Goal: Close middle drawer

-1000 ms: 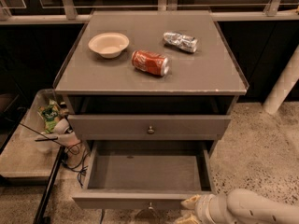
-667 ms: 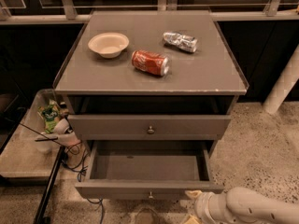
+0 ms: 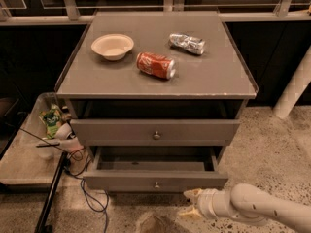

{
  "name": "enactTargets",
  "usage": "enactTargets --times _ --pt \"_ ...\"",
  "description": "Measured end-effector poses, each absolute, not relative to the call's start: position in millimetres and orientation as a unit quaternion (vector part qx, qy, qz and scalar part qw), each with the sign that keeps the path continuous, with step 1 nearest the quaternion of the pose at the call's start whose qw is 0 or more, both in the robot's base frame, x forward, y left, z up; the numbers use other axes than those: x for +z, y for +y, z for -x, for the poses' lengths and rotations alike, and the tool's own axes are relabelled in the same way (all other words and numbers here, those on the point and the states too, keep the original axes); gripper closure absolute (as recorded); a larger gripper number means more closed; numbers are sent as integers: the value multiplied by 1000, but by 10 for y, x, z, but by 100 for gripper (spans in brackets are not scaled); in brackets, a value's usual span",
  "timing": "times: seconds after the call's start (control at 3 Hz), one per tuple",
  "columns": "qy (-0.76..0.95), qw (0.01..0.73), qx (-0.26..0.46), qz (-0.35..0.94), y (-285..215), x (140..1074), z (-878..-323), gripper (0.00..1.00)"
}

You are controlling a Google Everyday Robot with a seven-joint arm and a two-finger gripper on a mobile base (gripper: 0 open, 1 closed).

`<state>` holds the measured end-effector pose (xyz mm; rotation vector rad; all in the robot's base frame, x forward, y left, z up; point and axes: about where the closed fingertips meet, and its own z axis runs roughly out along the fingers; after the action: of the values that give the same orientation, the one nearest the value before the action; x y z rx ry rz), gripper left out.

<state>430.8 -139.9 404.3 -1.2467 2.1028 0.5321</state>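
Note:
The middle drawer (image 3: 155, 181) is a wide shallow grey drawer with a small round knob (image 3: 156, 184). It stands partly pulled out below the taller top drawer (image 3: 155, 131), and a strip of its inside shows. My gripper (image 3: 190, 203) is on a white arm at the lower right. It sits just in front of and below the drawer front's right part. Its two cream fingertips (image 3: 194, 194) stand apart and hold nothing. The lowest drawer is out of view.
On the cabinet top (image 3: 214, 76) lie a white bowl (image 3: 112, 46), a red can (image 3: 155, 65) on its side and a crushed silver can (image 3: 187, 43). A low shelf (image 3: 24, 164) with clutter and cables (image 3: 92, 198) stands at the left. A white post (image 3: 294, 89) stands at the right.
The middle drawer has slid inward, so less of its inside shows. My gripper has moved forward towards the cabinet with the drawer front.

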Motion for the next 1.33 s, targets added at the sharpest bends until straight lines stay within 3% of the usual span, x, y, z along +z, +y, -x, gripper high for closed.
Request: enactTargets --times 0.67,1.0,1.33 --pt "784 360 166 479 -1518 4282 -4986 88" --pt "783 370 139 481 -1608 4379 -5396 100" --pt "793 361 129 474 -1632 4142 -5764 100"
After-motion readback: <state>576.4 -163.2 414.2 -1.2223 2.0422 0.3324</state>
